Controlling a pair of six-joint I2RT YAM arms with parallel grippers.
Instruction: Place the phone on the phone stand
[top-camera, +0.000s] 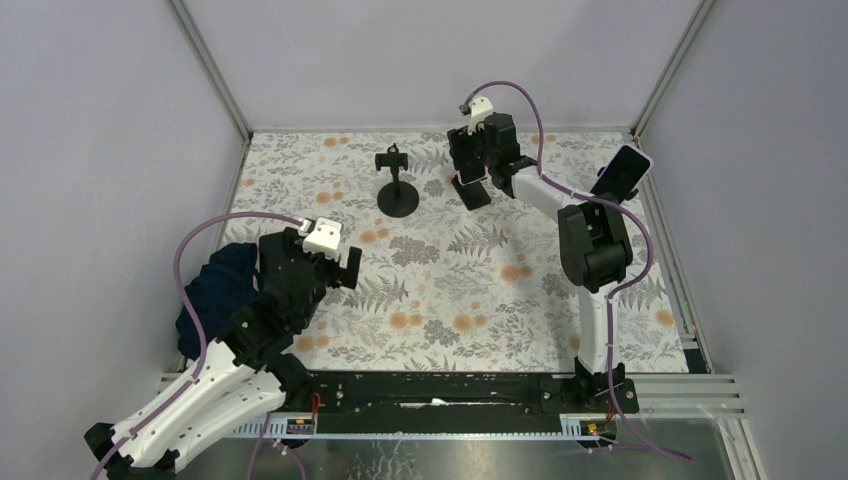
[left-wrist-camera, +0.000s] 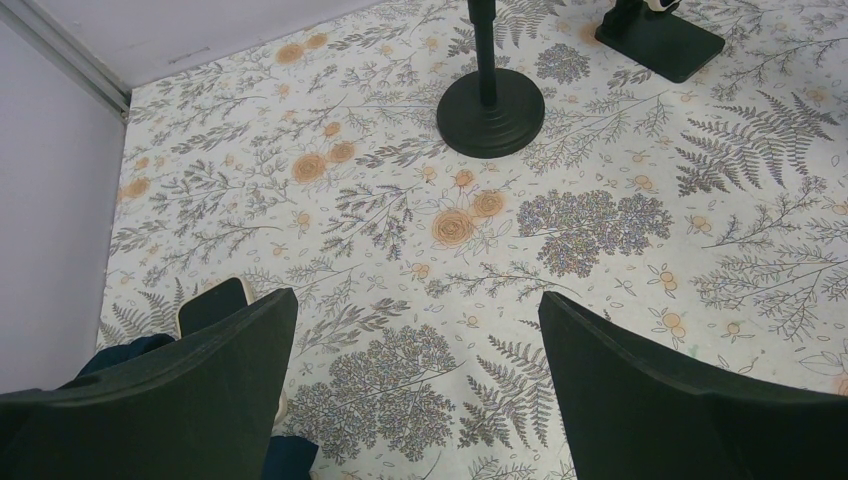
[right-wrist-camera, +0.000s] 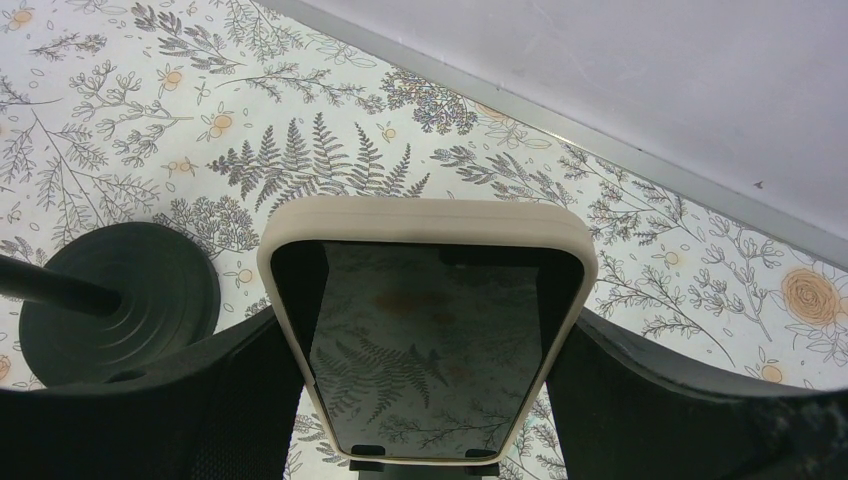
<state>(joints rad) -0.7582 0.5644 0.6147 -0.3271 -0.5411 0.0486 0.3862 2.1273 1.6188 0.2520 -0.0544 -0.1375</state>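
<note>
At table (top-camera: 480, 300) 12 o'clock, noted right gripper (top-camera: 471, 183) clamped on cream-cased phone (right-wrist-camera: 430, 330); phone stand (top-camera: 398, 188) near, at its 9 o'clock. Logged left gripper (left-wrist-camera: 420, 400) fingers apart, empty, toward 8 o'clock.

Robot lab cell here: plain grey walls (top-camera: 90, 150) in alu framing (top-camera: 208, 62), floral-print worktop (top-camera: 450, 300), left arm (top-camera: 200, 390) & right arm (top-camera: 595, 250) bolted to black rail (top-camera: 450, 385), purple cables (top-camera: 180, 262) trailing.
</note>
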